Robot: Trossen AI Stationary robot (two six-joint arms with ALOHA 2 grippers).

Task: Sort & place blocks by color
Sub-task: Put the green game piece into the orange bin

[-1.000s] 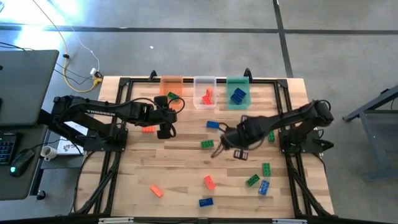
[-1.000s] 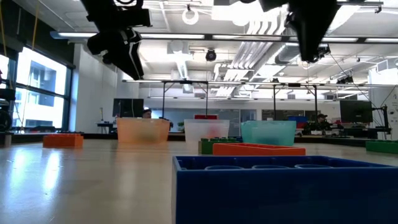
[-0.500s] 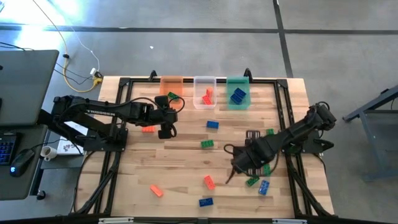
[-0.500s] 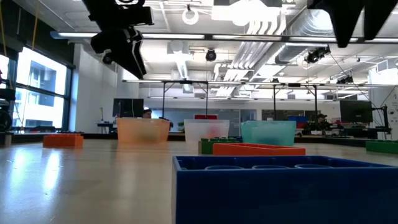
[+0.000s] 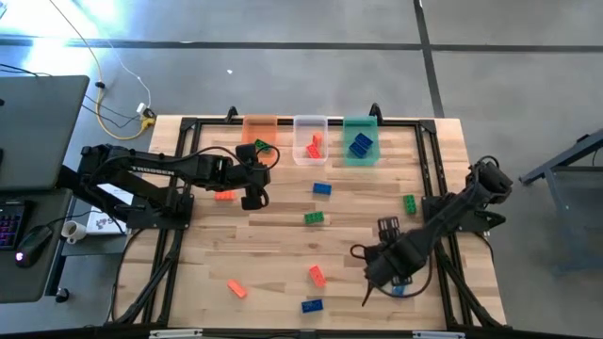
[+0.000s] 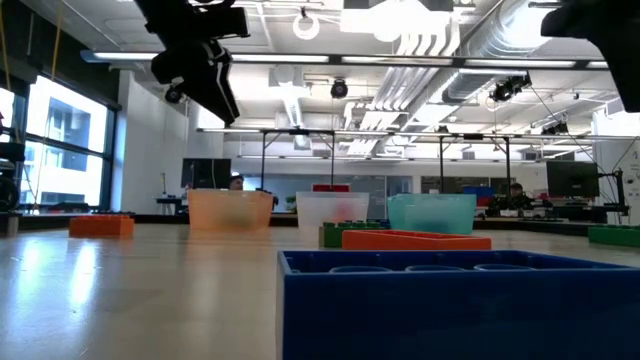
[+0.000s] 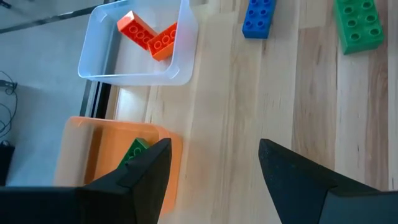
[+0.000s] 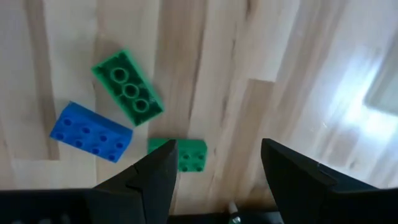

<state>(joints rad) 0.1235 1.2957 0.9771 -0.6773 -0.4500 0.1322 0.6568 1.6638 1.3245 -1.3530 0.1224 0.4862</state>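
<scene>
Small studded blocks lie scattered flat on the wooden table [image 5: 273, 245]: red ones [image 5: 317, 275], [image 5: 236, 288], [image 5: 224, 195], blue ones [image 5: 322, 188], [image 5: 311, 305] and green ones [image 5: 314, 217], [image 5: 410, 202]. My right gripper [image 5: 388, 268] hangs open, pointing down, above a near-right cluster. There the right wrist view shows a green block [image 8: 127, 88], a blue block [image 8: 91, 132] and a smaller green block [image 8: 185, 155], with the open fingers [image 8: 214, 180] clear of them. My left gripper [image 5: 251, 196] waits open above the table's far left part, in front of the bins.
Three tubs stand in a row at the far edge: an orange one [image 5: 261, 130] holding a green block [image 7: 134, 151], a clear one [image 5: 310, 139] holding two red blocks [image 7: 149, 36], and a green one [image 5: 360, 139] holding two blue blocks. A black frame rims the table.
My right gripper has swung from the table's middle toward the near right corner and sunk a little, ending over the cluster of green and blue blocks. No block has moved. My left arm has kept still.
</scene>
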